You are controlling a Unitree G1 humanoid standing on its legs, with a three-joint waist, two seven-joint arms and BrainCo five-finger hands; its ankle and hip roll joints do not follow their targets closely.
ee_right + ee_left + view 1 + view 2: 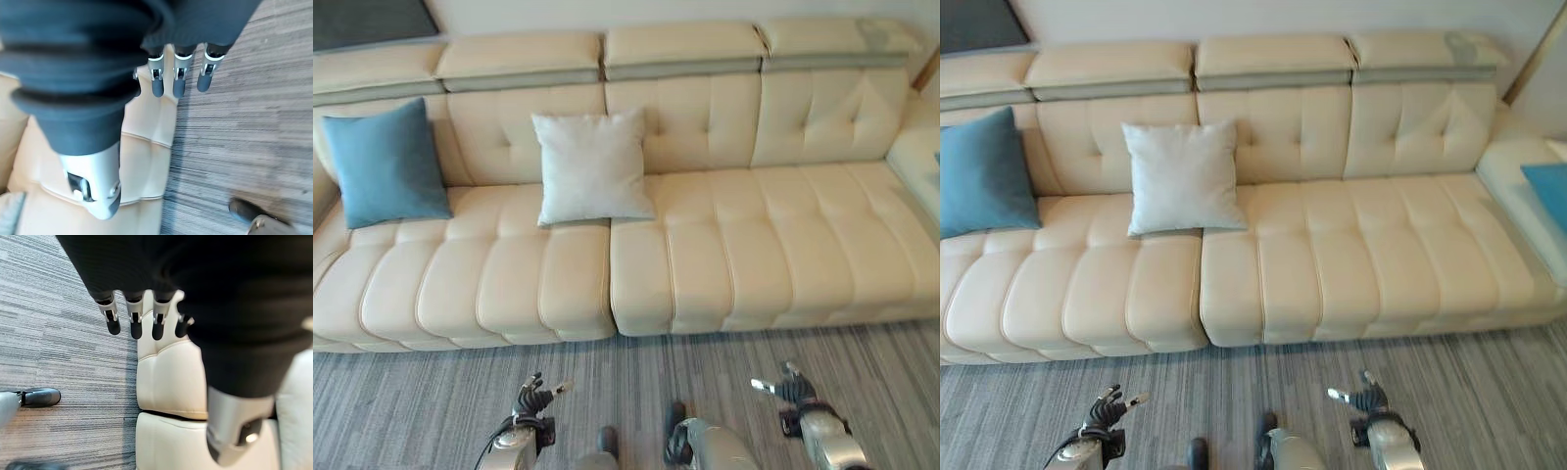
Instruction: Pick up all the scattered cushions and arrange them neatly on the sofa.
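Fingers of both the left hand (532, 399) and right hand (790, 390) hang relaxed and empty over the carpet (411, 401), well short of the blue cushion (385, 163) and white cushion (591, 164) propped on the sofa (754, 255) beyond them.

No readable text, labels, nos. or signs anywhere. Sofa (705, 245) plain cream, no tag visible. Blue cushion (386, 162) and white cushion (590, 166) unprinted. Grey carpet (431, 392) striped only, no markings. Nothing legible on hands' covers in wrist views either.
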